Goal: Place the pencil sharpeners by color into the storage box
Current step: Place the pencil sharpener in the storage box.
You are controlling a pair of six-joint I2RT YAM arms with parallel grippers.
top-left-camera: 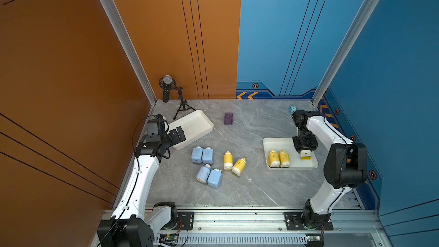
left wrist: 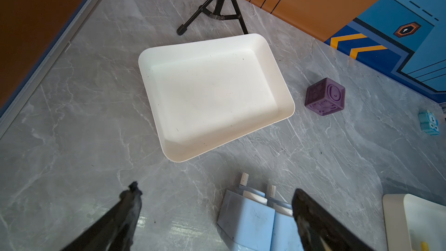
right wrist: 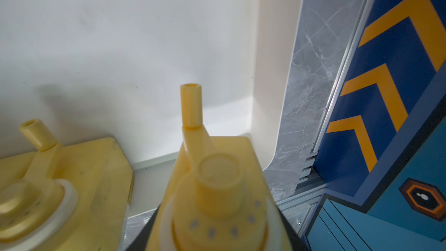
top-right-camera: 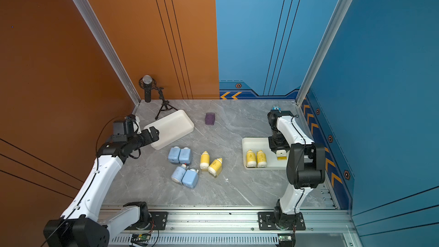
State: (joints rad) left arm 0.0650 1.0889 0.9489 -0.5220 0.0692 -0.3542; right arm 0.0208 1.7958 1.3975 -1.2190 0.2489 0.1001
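Observation:
Several light blue pencil sharpeners [top-left-camera: 207,155] lie in two pairs mid-table, and two yellow ones [top-left-camera: 228,160] lie beside them. Two more yellow sharpeners [top-left-camera: 274,158] rest in the right white storage box [top-left-camera: 278,142]. My right gripper [top-left-camera: 304,153] points down into that box, shut on a fifth yellow sharpener [right wrist: 212,189], held upright close to the box's floor. My left gripper [top-left-camera: 181,134] hangs open over the near edge of the empty left white storage box [top-left-camera: 192,124]. In the left wrist view, two blue sharpeners [left wrist: 246,216] lie below its open fingers [left wrist: 311,213].
A dark purple block [top-left-camera: 228,118] sits behind the middle of the table. A microphone on a tripod [top-left-camera: 167,86] stands at the back left corner. A small blue box with a face [top-left-camera: 293,109] sits at the back right, behind my right arm.

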